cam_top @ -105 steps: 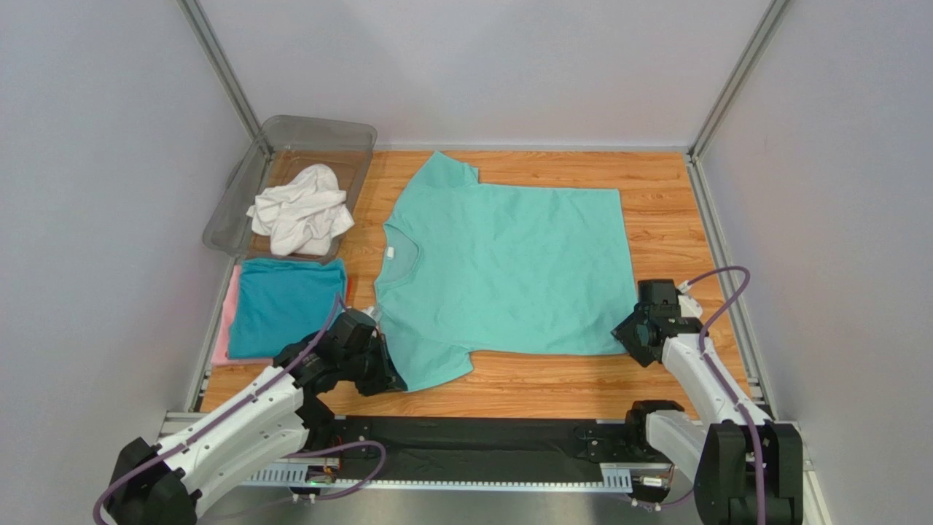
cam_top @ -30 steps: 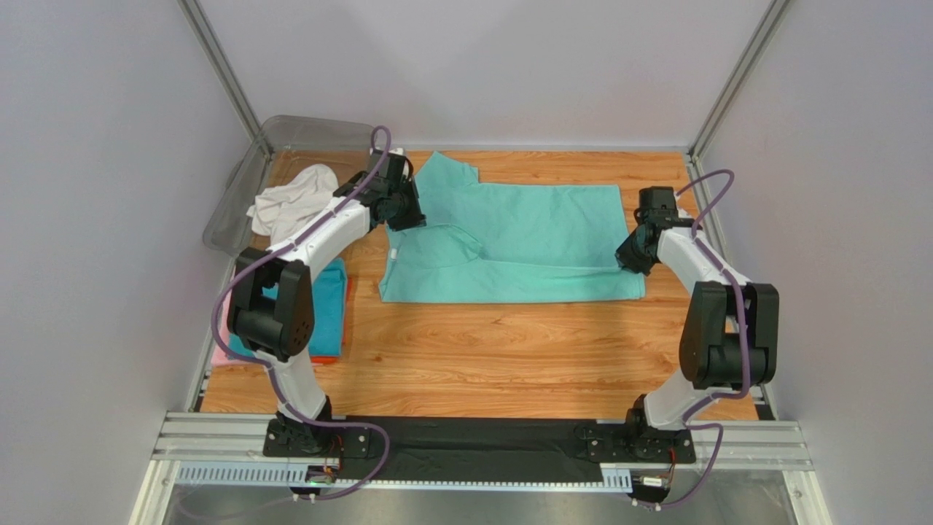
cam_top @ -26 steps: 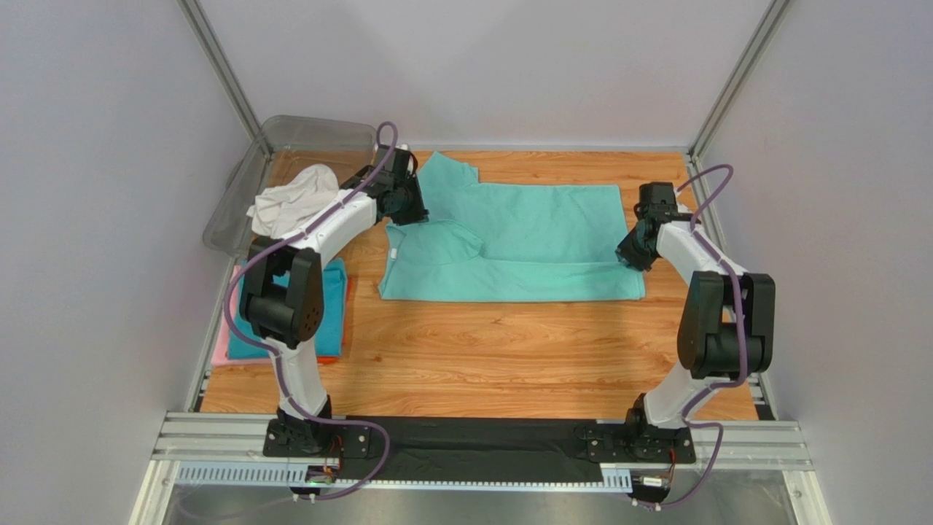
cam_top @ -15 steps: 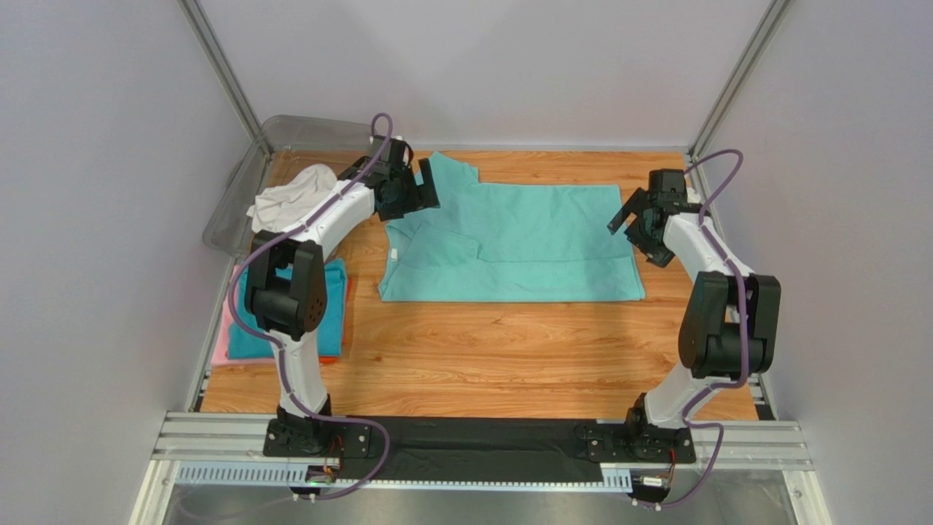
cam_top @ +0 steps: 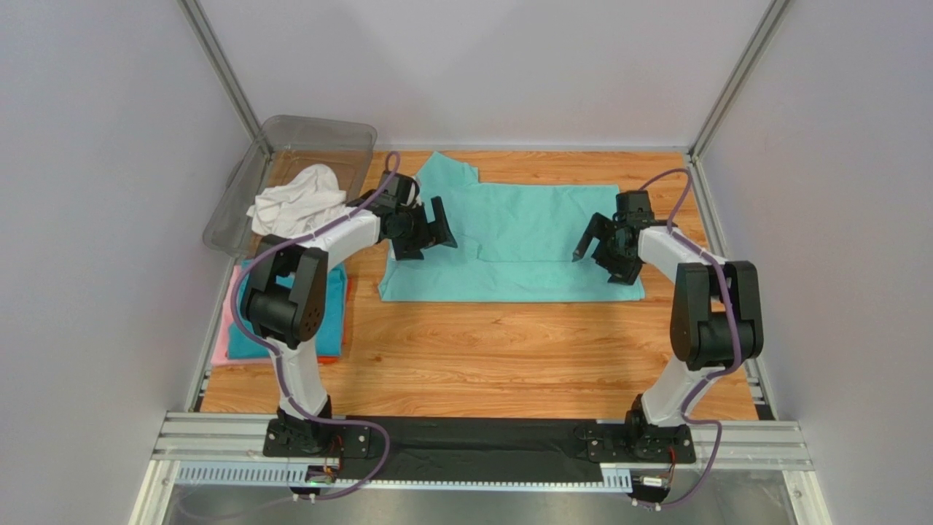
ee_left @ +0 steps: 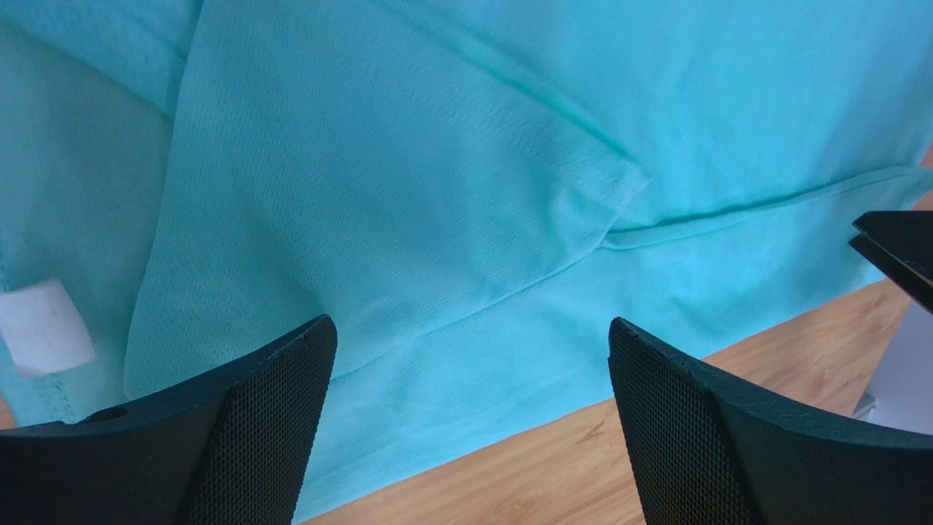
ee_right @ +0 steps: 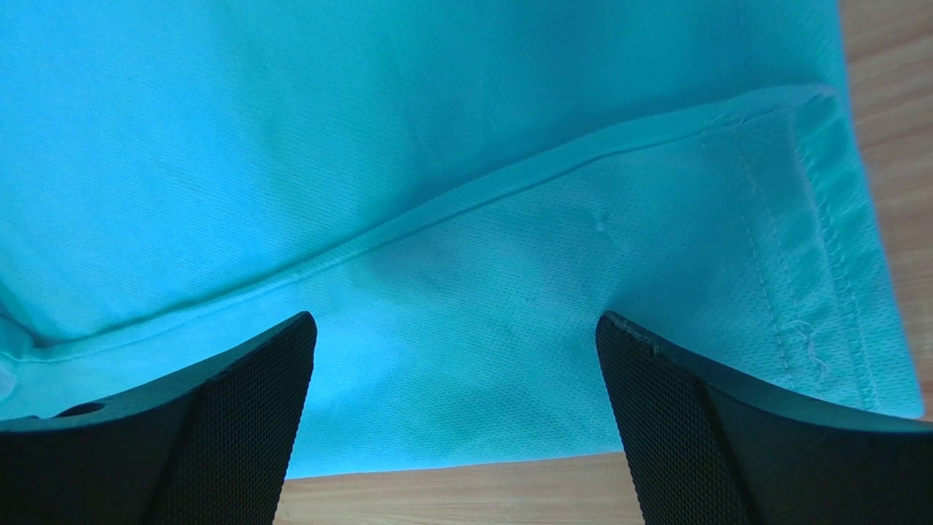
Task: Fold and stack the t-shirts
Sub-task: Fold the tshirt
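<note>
The mint green t-shirt (cam_top: 515, 235) lies on the wooden table (cam_top: 493, 350), partly folded with its near third laid over the middle. My left gripper (cam_top: 429, 234) hovers open over the shirt's left, collar end. My right gripper (cam_top: 602, 249) hovers open over its right, hem end. Neither holds anything. In the left wrist view the left gripper (ee_left: 469, 328) frames the folded sleeve of the shirt (ee_left: 438, 197). In the right wrist view the right gripper (ee_right: 455, 319) stands above the shirt's (ee_right: 438, 131) doubled hem edge.
A clear plastic bin (cam_top: 329, 133) at the back left holds a crumpled white t-shirt (cam_top: 294, 205). In front of it lies a folded teal-blue t-shirt (cam_top: 335, 287) on a pink one (cam_top: 219, 348), partly hidden by my left arm. Grey walls close in both sides.
Both grippers carried the shirt's near edge to its middle, folding over about a third. In the last second they opened, let go and drew inward over the shirt.
</note>
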{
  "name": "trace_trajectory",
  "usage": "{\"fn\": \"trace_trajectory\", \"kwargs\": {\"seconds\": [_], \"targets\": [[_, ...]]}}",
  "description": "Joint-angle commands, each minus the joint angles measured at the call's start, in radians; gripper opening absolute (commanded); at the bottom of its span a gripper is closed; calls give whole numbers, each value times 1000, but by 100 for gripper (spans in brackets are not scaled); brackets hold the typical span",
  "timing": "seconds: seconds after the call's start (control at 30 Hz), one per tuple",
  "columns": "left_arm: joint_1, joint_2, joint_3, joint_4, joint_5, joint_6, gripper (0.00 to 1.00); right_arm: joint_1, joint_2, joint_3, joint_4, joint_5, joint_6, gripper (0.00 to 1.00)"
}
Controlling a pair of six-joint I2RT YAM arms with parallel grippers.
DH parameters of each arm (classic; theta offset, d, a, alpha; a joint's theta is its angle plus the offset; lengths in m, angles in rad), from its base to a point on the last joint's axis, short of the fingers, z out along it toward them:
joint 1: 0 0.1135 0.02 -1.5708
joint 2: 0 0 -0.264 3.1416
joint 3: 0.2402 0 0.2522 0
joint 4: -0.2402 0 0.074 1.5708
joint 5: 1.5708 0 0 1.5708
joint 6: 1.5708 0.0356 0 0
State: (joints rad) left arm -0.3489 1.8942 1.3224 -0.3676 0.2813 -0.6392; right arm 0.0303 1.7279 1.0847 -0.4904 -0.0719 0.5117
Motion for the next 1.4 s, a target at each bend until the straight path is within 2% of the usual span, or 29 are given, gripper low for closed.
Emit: {"fn": "trace_trajectory", "kwargs": {"seconds": [0.0,0.23,0.43,0.53,0.6,0.7,0.87,1.03,1.1,1.2,1.37], "targets": [[-5,-13,-63,27,32,-24,100,-1,-7,-63,41,-26,-16,100],[-18,-90,-241,13,22,-2,100,2,-123,-264,53,-68,7,100],[-70,-303,-523,-2,-60,-59,100,2,-306,-425,-6,-77,36,100],[-143,-420,-629,-5,-111,-129,100,3,-446,-508,-57,-72,65,100],[-196,-500,-666,-14,-129,-184,100,3,-510,-551,-85,-66,93,100],[-217,-595,-706,-46,-142,-229,100,5,-640,-604,-149,-62,109,100],[-223,-754,-648,-154,-203,-197,100,6,-803,-556,-197,-106,113,100],[-223,-804,-488,-227,-316,-123,100,8,-895,-321,-279,12,42,100],[-223,-781,-424,-277,-379,-85,100,8,-903,-237,-296,58,21,100],[-205,-693,-275,-324,-491,-24,100,8,-916,-200,-297,158,13,100],[-76,-453,-25,-311,-461,44,100,6,-903,-193,-284,213,18,100]]}}
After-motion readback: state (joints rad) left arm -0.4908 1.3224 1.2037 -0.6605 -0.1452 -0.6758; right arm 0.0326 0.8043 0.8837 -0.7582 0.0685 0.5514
